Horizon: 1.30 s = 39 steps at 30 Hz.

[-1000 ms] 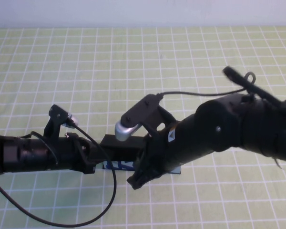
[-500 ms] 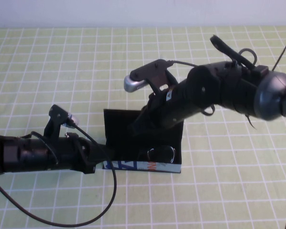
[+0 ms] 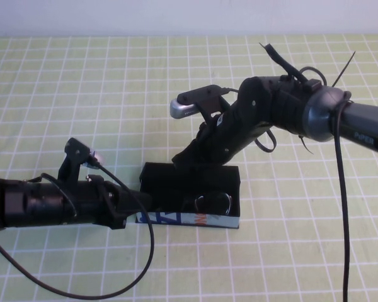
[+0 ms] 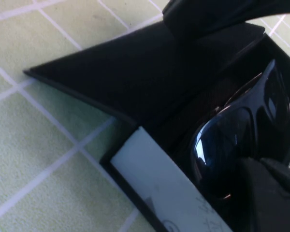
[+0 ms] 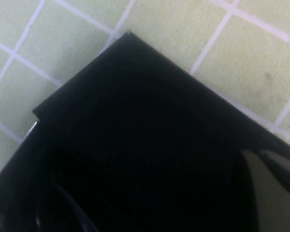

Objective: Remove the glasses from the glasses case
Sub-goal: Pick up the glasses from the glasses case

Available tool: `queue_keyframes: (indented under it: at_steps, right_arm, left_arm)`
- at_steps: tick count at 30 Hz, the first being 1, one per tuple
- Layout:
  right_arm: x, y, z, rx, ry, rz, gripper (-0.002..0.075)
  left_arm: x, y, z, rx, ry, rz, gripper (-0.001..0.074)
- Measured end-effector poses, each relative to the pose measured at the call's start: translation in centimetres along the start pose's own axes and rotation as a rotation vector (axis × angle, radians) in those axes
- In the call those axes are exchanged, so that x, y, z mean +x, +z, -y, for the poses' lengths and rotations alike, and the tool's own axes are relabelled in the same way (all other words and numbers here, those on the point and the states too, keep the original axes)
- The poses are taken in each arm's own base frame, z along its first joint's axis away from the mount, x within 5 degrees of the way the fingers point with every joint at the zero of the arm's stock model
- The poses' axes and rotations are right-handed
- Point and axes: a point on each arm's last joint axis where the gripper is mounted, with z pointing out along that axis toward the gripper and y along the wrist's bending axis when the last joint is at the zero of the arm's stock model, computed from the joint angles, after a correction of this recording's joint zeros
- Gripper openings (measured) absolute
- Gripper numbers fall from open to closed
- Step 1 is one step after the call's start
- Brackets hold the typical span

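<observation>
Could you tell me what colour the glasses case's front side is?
Light blue with dark-blue and orange marks on the glasses case; high view.

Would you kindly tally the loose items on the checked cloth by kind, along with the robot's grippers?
Glasses case: 1, lid open
Glasses: 1, inside the case
Grippers: 2, left gripper at the case's left end, right gripper at the lid
Total: 4

The right tool's fingertips stay hidden in the high view; the glasses [image 4: 241, 130] lie half buried inside the glasses case [image 3: 189, 218].

The glasses [image 3: 213, 202] lie inside the glasses case [image 3: 189, 219]. The left gripper [image 3: 133, 204] sits at its nine o'clock, the right gripper [image 3: 188, 158] at twelve.
</observation>
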Motion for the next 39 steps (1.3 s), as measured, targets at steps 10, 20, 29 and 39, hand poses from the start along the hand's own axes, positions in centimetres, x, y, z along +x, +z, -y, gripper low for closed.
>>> queue_keyframes:
  at_steps: [10,20,29,39]
  right_arm:
    - [-1.1,-1.7,-0.8,-0.037,-0.025,-0.063,-0.0016]
    - [-1.7,-3.7,-1.6,-0.068,-0.101,-0.116,-0.0016]
    - [-1.0,-9.8,-3.8,-0.107,-0.305,-0.127,-0.0017]
    - [1.3,-9.2,-3.9,-0.181,-0.642,-0.207,0.0102]
  left_arm:
    - [-0.1,-0.1,0.1,0.001,0.002,0.005,-0.0004]
    - [-2.3,-1.6,1.8,0.004,0.018,0.054,-0.0004]
    - [-1.1,-1.7,1.2,-0.074,-0.056,-0.083,-0.0004]
    - [-0.5,-1.3,0.9,-0.062,-0.132,-0.097,-0.0004]
